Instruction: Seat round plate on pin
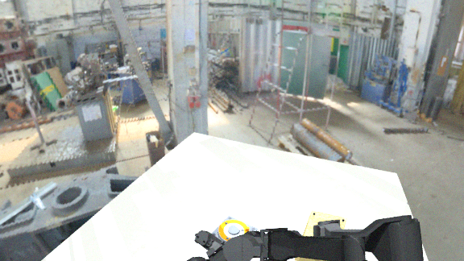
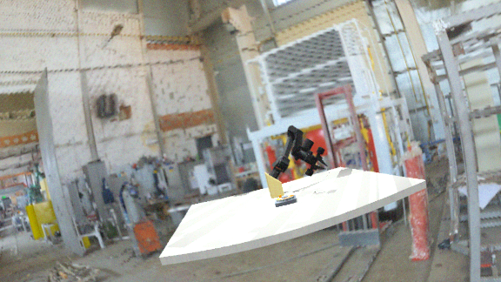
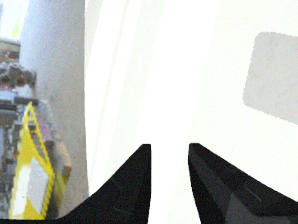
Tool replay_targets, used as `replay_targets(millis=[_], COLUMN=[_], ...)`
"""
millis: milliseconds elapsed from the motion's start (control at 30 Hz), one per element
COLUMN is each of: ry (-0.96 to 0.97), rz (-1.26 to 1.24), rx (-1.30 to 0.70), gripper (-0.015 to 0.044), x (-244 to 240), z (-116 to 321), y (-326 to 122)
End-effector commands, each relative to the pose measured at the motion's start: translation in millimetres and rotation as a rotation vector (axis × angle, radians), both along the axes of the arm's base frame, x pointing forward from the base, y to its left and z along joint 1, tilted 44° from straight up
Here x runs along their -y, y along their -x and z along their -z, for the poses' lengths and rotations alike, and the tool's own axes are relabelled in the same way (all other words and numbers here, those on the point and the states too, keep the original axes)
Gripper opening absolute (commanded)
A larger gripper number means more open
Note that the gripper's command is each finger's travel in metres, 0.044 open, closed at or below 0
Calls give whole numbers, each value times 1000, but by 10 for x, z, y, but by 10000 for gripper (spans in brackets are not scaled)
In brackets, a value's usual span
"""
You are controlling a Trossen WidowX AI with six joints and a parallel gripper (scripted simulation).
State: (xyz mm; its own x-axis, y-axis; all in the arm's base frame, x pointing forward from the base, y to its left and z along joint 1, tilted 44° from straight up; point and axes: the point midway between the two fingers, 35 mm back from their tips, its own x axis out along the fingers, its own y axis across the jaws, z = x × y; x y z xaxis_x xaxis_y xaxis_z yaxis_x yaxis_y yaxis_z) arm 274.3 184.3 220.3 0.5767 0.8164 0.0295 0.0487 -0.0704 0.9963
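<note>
The plate [image 1: 234,229], ringed in orange, sits on its grey base [image 1: 247,228] well in from the table's [image 1: 242,177] front edge, partly hidden by the arm in the top view. The gripper [image 2: 317,164] hangs well above the table and off to one side of the plate, its fingers drawn narrow with nothing between them. The tab and pin are too small to make out. The risk is a blind descent: narrow fingers may strike the plate's top, tilting it further on the pin, or shove the base instead of turning the plate.
</note>
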Motion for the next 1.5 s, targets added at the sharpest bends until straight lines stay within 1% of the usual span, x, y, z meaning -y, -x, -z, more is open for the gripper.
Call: replay_targets(millis=[0,67,200,267,300,467,533,600,700,800,1333,1467], ry=[307,355,611,691,700,871,905,912,913,865,848,849], rz=[71,72,24,-14,-19,-192,-270,-303,-450,-587,-615,-615], rx=[-46,-52,-94,-112,-114,-158,-168,-171,-170,-144,-134,-135], gripper=[0,0,0,0,0,0,0,0,0,0,0,0], x=[311,366,710,841,856,1223,1342,1384,1547,1677,1713,1635], z=[616,709,1225,1399,1418,1834,1947,1986,2107,2148,2157,2244], y=[-387,-424,-531,-525,-522,-362,-266,-224,-24,181,224,214])
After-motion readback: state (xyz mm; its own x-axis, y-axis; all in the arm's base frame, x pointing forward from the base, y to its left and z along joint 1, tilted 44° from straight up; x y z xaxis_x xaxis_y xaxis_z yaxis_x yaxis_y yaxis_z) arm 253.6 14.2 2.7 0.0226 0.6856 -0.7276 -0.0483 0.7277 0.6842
